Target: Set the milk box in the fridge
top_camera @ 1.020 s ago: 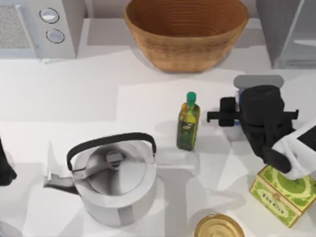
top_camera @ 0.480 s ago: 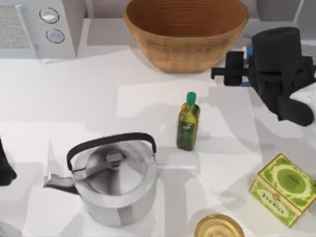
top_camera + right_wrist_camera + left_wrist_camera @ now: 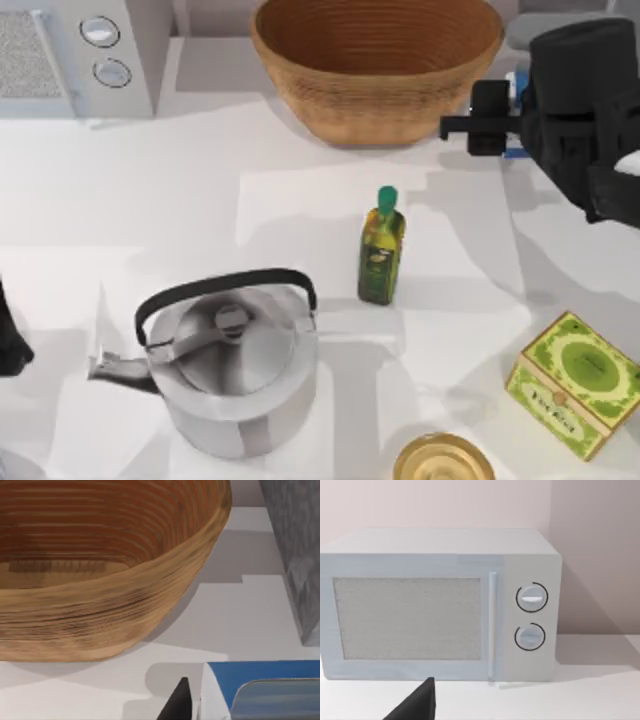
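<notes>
Our right arm (image 3: 580, 110) ends in a bulky matte-black housing with a boxy black block and a thin bar jutting sideways from it. A white link (image 3: 628, 165) joins behind the housing. Our left arm (image 3: 10, 345) shows only as a pointed black tip.

The basket (image 3: 376, 62) looked woven and ribbed in matt tan fibre, the kettle (image 3: 232, 362) was smooth brushed metal with a black handle, the oil bottle (image 3: 381, 247) glossy with a green cap, the tea box (image 3: 574, 382) printed card, and the fridge (image 3: 295, 545) wall speckled matt grey.
</notes>
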Action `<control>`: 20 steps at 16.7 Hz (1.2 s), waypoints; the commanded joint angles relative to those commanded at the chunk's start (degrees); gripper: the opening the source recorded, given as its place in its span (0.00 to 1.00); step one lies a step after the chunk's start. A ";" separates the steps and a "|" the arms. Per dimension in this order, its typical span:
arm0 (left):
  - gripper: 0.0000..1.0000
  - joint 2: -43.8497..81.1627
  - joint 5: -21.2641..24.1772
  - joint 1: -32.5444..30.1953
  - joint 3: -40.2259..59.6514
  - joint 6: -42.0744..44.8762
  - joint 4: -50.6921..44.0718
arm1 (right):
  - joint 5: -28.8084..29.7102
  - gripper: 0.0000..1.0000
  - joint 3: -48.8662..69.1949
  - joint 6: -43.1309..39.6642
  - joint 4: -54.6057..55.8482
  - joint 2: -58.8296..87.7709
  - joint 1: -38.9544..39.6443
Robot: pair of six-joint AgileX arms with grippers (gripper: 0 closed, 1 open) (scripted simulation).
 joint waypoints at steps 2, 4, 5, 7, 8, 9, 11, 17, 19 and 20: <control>1.00 0.00 0.00 0.00 0.00 0.00 0.00 | -0.04 0.00 -0.16 0.10 0.14 0.20 0.03; 1.00 0.00 0.00 0.00 0.00 0.00 0.00 | -0.76 0.00 -1.20 -0.21 0.12 -1.32 -0.31; 1.00 0.00 0.00 0.00 0.00 0.00 0.00 | -1.43 0.00 -2.25 -0.50 0.06 -2.92 -0.70; 1.00 0.00 0.00 0.00 0.00 0.00 0.00 | -3.18 0.00 -5.31 -1.32 -0.16 -7.85 -1.96; 1.00 0.00 0.00 0.00 0.00 0.00 0.00 | -4.21 0.00 -7.26 -1.82 -0.32 -11.17 -2.84; 1.00 0.00 0.00 0.00 0.00 0.00 0.00 | -5.31 0.00 -9.45 -2.38 -0.51 -15.06 -3.87; 1.00 0.00 0.00 0.00 0.00 0.00 0.00 | -7.66 0.00 -14.52 -3.62 -0.95 -24.43 -6.34; 1.00 0.00 0.00 0.00 0.00 0.00 0.00 | -15.34 0.00 -33.08 -8.40 -2.88 -59.81 -15.98; 1.00 0.00 0.00 0.00 0.00 0.00 0.00 | -17.90 0.00 -39.51 -10.19 -3.63 -71.00 -19.28; 1.00 0.00 0.00 0.00 0.00 0.00 0.00 | -19.13 0.00 -42.57 -11.08 -4.01 -75.94 -20.82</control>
